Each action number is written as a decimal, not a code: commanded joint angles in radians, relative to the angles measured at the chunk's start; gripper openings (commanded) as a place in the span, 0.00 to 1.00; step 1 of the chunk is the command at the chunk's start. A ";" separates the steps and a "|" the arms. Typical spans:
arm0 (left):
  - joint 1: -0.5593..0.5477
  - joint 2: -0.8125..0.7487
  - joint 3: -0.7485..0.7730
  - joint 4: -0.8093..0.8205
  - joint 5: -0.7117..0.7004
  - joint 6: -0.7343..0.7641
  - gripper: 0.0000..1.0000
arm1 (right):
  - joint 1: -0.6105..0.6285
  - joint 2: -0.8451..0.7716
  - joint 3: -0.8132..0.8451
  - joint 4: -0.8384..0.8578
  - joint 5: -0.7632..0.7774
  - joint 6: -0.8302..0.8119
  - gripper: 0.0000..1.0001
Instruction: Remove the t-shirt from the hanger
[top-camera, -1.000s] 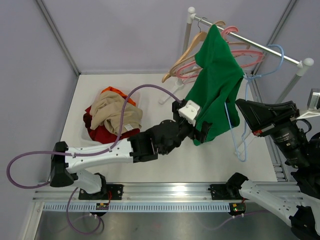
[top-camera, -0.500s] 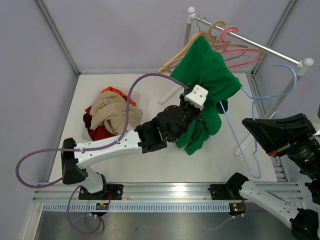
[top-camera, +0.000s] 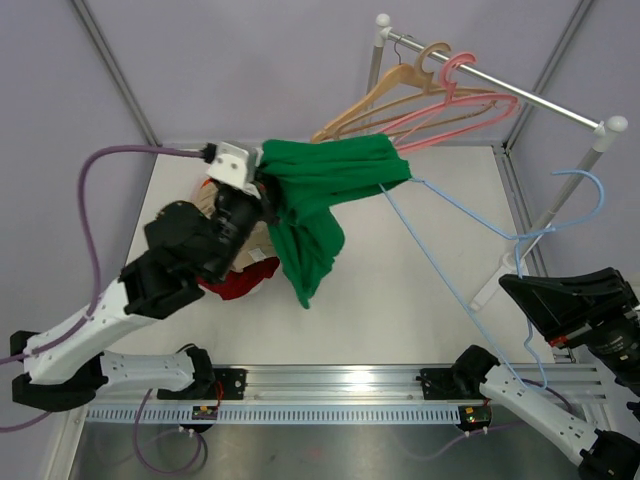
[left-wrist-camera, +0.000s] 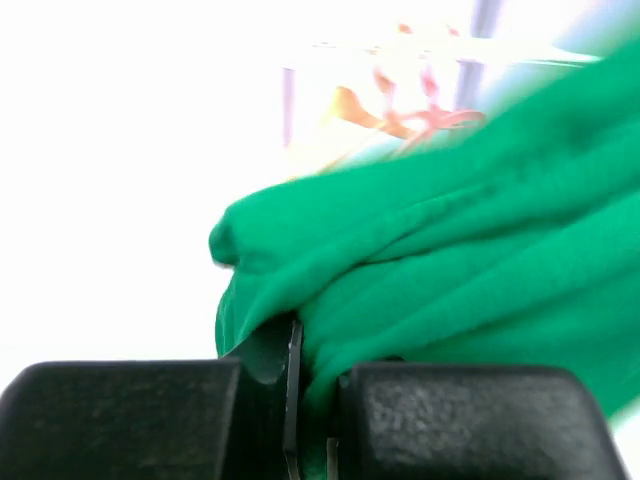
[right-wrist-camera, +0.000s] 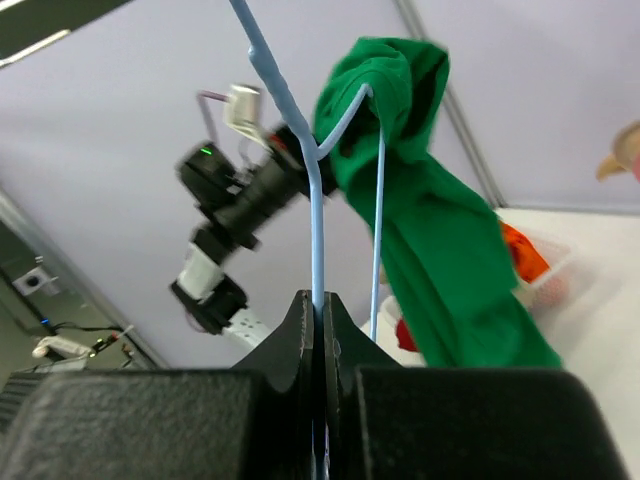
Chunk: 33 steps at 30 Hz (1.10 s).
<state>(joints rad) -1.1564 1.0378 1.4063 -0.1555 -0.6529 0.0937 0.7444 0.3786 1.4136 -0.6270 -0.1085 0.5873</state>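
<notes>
On my far left the side wall (top-camera: 60, 150) stands close to the table's edge. My left arm (top-camera: 110, 320) rises from its base along that side, elbow bent, forearm lifted over the heap of clothes (top-camera: 240, 282) at the table's left. There is little room between that arm and the wall; the open room is the bare white table (top-camera: 400, 300) in the middle. My left gripper (left-wrist-camera: 293, 345) is clamped tight on a fold of the green t-shirt (top-camera: 320, 180), with the cloth bunched between the fingers and swelling out just above them. From that grip the t-shirt stretches rightward in a taut band held up off the table, and a loose flap hangs below it. Its right end wraps one shoulder tip of the blue hanger (top-camera: 450, 262), whose thin wires run down and to the right across the open middle. My right gripper (right-wrist-camera: 322, 308) is pinched together on the hanger's wire, well apart from the t-shirt. The right arm (top-camera: 540, 405) sits low at the near right corner with its wrist raised. The hanger's hook hangs in the air below the rail (top-camera: 500, 85), not on it. Pink hangers (top-camera: 470, 105) and a wooden hanger (top-camera: 375, 95) hang on that rail, just behind the t-shirt's right end.
</notes>
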 joint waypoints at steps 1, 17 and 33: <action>0.081 -0.033 0.187 -0.146 0.044 -0.003 0.00 | 0.000 -0.033 -0.030 -0.115 0.145 -0.004 0.00; 0.928 0.220 0.464 -0.277 0.475 -0.193 0.00 | 0.001 -0.003 -0.033 -0.188 0.253 -0.066 0.00; 0.861 -0.066 -0.377 -0.226 0.174 -0.197 0.00 | 0.001 0.083 -0.134 -0.231 0.712 -0.093 0.00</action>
<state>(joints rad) -0.2199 1.0779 1.0489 -0.4553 -0.3382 -0.1440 0.7444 0.4007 1.3144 -0.8822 0.4160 0.5232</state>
